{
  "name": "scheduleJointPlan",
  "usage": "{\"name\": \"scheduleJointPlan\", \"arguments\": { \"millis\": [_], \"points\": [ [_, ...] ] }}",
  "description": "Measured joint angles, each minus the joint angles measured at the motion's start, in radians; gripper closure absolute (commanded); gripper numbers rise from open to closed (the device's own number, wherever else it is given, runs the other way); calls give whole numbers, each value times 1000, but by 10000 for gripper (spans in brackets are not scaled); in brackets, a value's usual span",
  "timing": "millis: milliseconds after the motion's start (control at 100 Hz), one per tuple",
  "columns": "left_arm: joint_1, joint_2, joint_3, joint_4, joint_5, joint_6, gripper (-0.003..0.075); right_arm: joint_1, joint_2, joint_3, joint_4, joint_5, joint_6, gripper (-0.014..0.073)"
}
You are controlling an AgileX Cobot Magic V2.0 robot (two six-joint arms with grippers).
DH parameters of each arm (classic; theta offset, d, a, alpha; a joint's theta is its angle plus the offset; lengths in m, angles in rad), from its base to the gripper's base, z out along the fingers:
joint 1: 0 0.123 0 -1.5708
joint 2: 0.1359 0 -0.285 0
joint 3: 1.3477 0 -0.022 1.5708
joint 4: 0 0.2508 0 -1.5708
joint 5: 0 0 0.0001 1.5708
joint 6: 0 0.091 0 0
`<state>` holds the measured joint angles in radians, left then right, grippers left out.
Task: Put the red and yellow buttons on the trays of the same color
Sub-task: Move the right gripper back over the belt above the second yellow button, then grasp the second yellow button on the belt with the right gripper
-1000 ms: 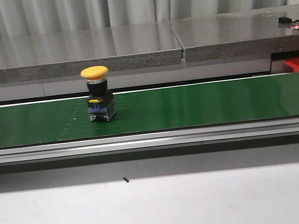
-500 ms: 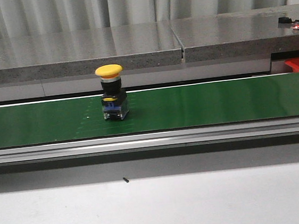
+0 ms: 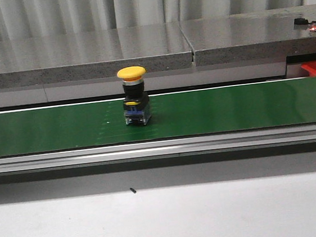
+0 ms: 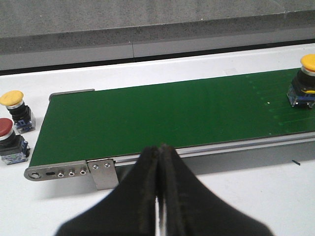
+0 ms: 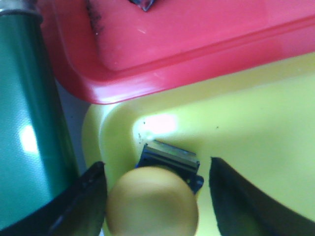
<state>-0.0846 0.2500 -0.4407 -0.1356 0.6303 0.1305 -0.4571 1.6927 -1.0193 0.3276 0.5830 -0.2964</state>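
Two grippers share the work here, and only the right gripper (image 5: 153, 196) is mid-step: its dark fingers (image 5: 81, 199) stand spread apart on either side of a yellow button (image 5: 152, 206), which sits on the floor of the yellow tray (image 5: 256, 128) with its blue base (image 5: 170, 160) just beyond the cap, between the fingers. Whether either finger touches the cap I cannot tell, but the gap on the far side looks clear, so I judge this button to be released, or very nearly so, in the tray of matching colour. The red tray (image 5: 197, 44) lies just past the yellow one, ahead of the fingertips, and the green conveyor belt (image 5: 29, 123) runs alongside the near finger. To finish the step well, the jaws should be kept wide and lifted straight away from the button, so that neither finger drags the cap and tips it toward the tray wall close beside it. The left gripper (image 4: 158, 172) has its fingertips pressed together on nothing, hanging over the white table (image 4: 221, 201) just short of the belt's end. A second yellow button (image 4: 306, 81) stands upright on the belt, well ahead and off to one side of it; a third yellow button (image 4: 17, 110) and a red button (image 4: 10, 140) wait on the table beyond the belt's end, to the other side.
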Motion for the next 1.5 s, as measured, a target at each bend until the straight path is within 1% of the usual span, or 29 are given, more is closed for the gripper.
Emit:
{"name": "scheduleJointPlan", "arguments": {
  "millis": [250, 430, 550, 670, 820, 1020, 1160, 1370, 1500],
  "points": [
    [0, 0, 0, 0, 0, 0, 741, 0, -32, 0, 0, 2, 0, 112],
    [0, 0, 0, 0, 0, 0, 741, 4, -135, 0, 31, -3, 0, 112],
    [0, 0, 0, 0, 0, 0, 741, 43, -221, 0, 33, -1, -6, 112],
    [0, 0, 0, 0, 0, 0, 741, 132, -301, 0, 37, 15, -36, 112],
    [0, 0, 0, 0, 0, 0, 741, 289, -366, 0, 39, 53, -75, 112],
    [0, 0, 0, 0, 0, 0, 741, 518, -375, 0, 39, 87, -116, 112],
    [0, 0, 0, 0, 0, 0, 741, 650, -359, -5, 41, 87, -131, 112],
    [0, 0, 0, 0, 0, 0, 741, 772, -265, -68, 41, 97, -131, 112],
    [0, 0, 0, 0, 0, 0, 741, 816, -200, -123, 41, 102, -133, 112]
  ]
}}
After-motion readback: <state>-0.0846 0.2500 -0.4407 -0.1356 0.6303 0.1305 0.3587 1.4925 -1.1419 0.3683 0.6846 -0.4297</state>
